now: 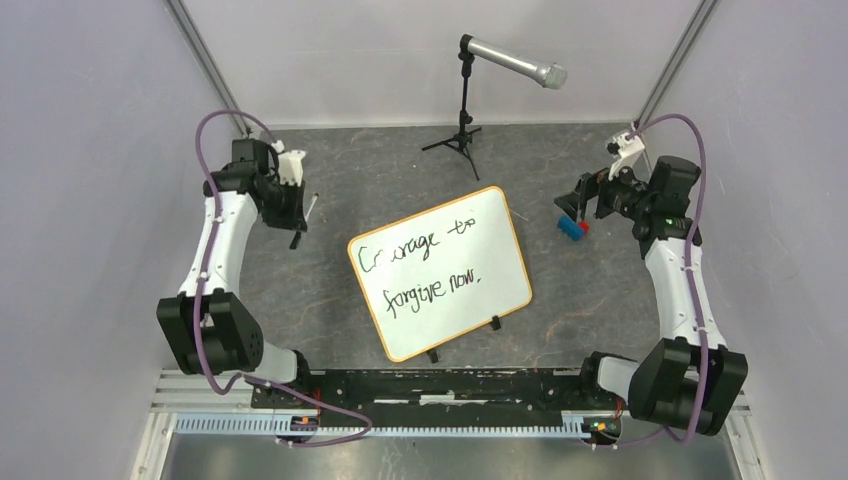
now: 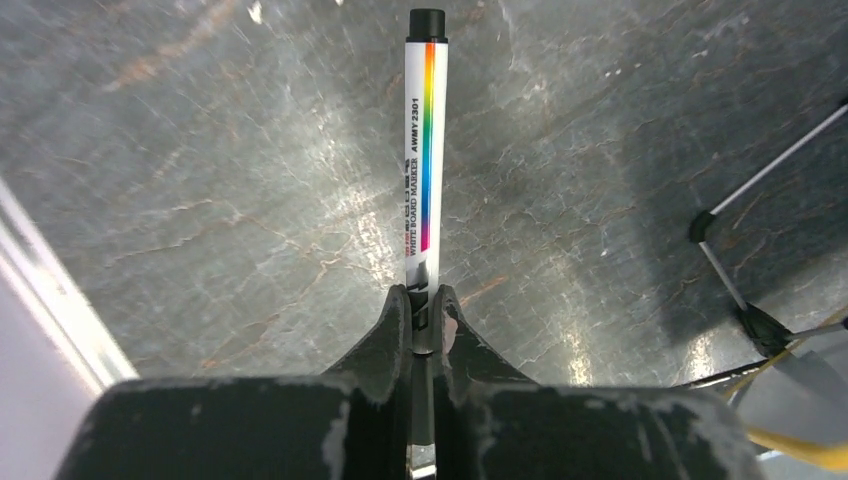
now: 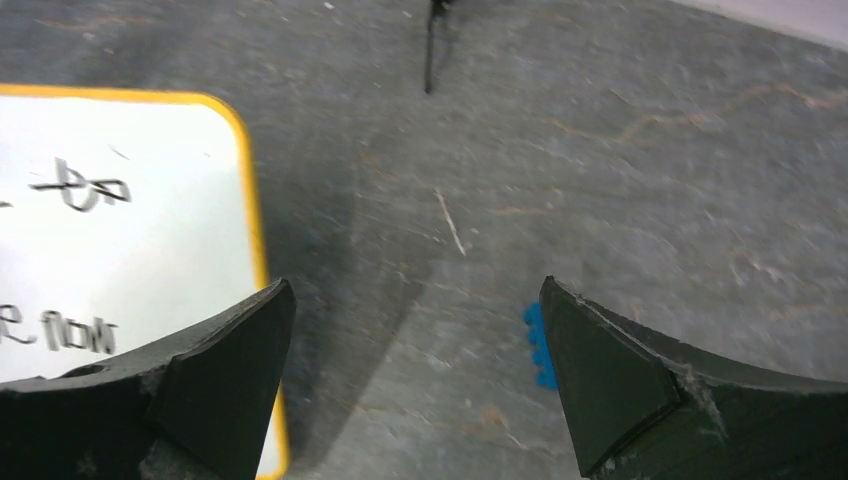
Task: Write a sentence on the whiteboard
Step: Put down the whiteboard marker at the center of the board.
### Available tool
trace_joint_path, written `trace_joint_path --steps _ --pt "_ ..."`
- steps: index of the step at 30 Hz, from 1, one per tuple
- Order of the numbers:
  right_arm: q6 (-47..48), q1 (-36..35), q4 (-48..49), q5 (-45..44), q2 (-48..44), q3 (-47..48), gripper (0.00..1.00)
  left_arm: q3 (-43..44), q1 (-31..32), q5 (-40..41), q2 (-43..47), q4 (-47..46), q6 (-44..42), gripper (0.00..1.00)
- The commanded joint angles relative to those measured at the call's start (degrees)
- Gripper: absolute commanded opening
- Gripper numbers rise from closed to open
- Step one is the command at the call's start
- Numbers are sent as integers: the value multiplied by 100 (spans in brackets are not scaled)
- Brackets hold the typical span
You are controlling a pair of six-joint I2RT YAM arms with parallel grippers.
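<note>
- The whiteboard [image 1: 503, 262] lay flat in the middle of the grey table [image 1: 560, 330]. Its long side ran left to right and tipped up toward the far right.
- The sentence [image 1: 425, 245] sloped the same way in two lines: "Courage to forgive now."
- The right gripper [image 3: 416, 290] was spread wide and held nothing. It hung over the table just right of the board, near a small blue thing [image 3: 540, 345].
- The left gripper [image 2: 422, 292] was squeezed tight on a marker [image 2: 423, 150], well left of the board.
- The marker pointed straight out from the fingers, black cap at the far end. It read "WHITE BOARD MARKER AWMY 2301" beside a rainbow stripe.
</note>
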State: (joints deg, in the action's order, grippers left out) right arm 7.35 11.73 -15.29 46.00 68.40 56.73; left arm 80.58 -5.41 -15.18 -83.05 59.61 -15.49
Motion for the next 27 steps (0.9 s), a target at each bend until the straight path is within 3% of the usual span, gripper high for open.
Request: trace_joint_path --steps 1,7,27 --pt "966 270 -246 -336 -238 -361 98 -831 -50 -100 295 -1005 299 5" --pt "1293 342 -308 -209 -407 -756 98 -1626 -47 229 -42 -1837 165 4" --pt "1541 340 -676 -117 -224 -685 98 -1812 -40 332 -1481 -2120 -57 13"
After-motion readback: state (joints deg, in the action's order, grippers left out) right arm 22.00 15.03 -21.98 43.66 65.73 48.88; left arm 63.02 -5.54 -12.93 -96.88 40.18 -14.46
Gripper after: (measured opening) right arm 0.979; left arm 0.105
